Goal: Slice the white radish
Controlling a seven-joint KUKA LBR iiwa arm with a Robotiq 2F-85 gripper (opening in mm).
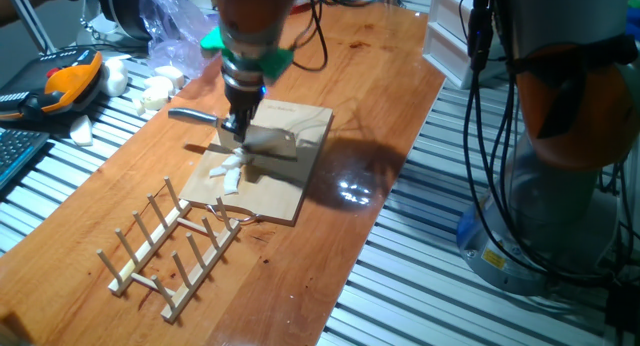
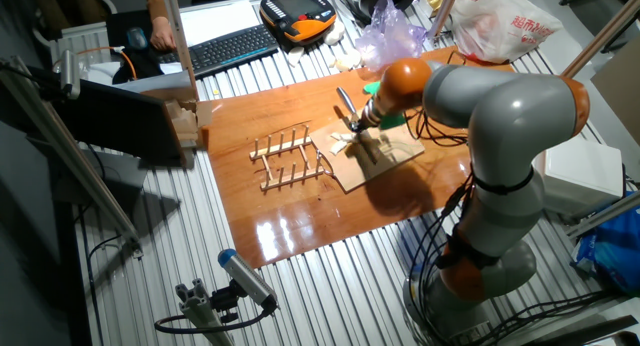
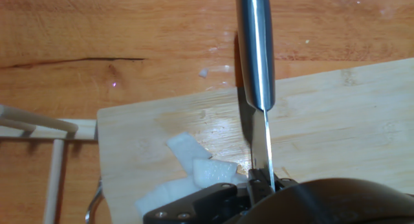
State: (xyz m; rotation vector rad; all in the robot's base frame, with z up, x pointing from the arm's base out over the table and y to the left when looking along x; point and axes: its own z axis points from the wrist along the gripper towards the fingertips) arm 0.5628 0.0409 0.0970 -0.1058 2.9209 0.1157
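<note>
Arm reaching over the board, knife in the gripper.

From the other fixed view I'm seeing the arm (image 2: 500,116) bending down over the wooden table (image 2: 300,226), with the gripper (image 2: 362,126) sitting over the cutting board (image 2: 385,158) and gripping a knife (image 2: 347,108) whose handle is sticking up toward the far side. Pale white radish (image 2: 342,141) slivers are lying at the board's left edge, just beside the gripper. A wooden rack (image 2: 290,158) is lying on the table left of the board, close to it. A keyboard (image 2: 228,48) and an orange pendant (image 2: 298,13) are sitting well behind. Finger gap is too small to read here.
</note>
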